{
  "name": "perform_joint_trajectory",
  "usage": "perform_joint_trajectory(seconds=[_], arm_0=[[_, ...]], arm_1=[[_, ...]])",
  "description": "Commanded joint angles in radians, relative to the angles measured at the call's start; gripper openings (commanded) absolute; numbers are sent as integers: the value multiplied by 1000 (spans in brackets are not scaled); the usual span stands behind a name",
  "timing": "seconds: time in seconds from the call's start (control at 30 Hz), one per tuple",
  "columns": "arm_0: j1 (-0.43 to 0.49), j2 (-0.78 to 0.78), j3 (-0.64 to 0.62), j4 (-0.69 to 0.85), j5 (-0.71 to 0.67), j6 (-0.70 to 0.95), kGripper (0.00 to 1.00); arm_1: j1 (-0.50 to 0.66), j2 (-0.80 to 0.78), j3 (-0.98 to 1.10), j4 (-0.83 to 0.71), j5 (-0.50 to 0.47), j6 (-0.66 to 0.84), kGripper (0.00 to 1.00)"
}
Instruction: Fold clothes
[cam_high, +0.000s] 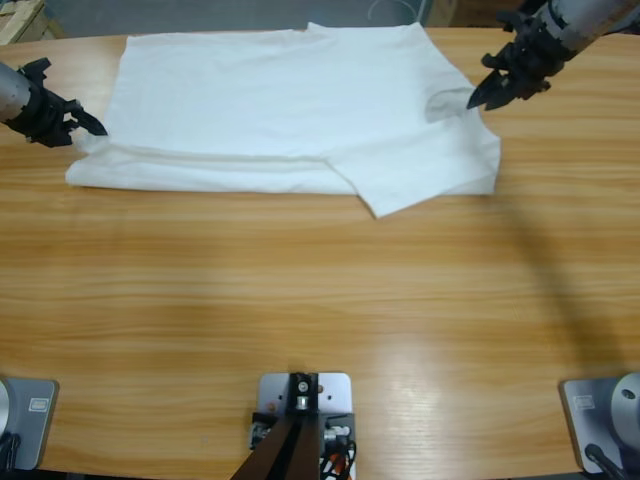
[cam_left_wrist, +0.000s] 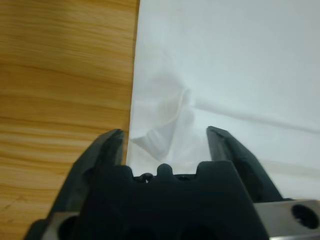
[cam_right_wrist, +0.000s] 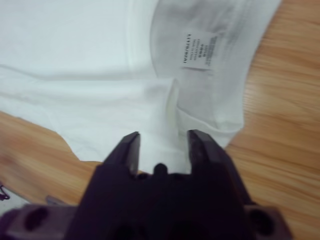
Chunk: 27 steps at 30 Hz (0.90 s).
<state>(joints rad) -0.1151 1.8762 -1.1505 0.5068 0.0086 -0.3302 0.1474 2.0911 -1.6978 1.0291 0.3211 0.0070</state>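
Both grippers' jaws apart, left gripper (cam_left_wrist: 165, 137) straddling a raised wrinkle at the white T-shirt (cam_high: 300, 115) edge, right gripper (cam_right_wrist: 164, 142) straddling the fold beside the collar label (cam_right_wrist: 200, 50), shirt half-folded flat at the wooden table (cam_high: 320, 300) far side.

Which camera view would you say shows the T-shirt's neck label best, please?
The right wrist view: the label lies just inside the T-shirt's round neck, its print visible and partly readable. The high view shows only the neck opening, no label; the left wrist view shows only plain cloth.
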Motion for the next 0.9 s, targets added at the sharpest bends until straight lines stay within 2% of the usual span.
perform_joint_trajectory(seconds=[0.03,0.2,0.37,0.47,0.6,0.9], arm_0=[[8,-141,101,10,-10,13,1000],[12,-180,201,9,-67,13,1000],[136,-187,281,-28,-253,30,1000],[164,-181,288,-63,-332,30,1000],[178,-177,301,-117,-357,17,1000],[279,-172,479,-328,-374,-58,1000]], arm_1=[[-14,-98,16,22,-37,23,941],[-14,-188,192,-42,-32,42,941],[-13,-277,378,-129,-18,64,941],[-14,-310,423,-147,-13,71,941],[-14,-321,438,-149,-13,71,941],[-14,-327,446,-149,-11,71,941]])
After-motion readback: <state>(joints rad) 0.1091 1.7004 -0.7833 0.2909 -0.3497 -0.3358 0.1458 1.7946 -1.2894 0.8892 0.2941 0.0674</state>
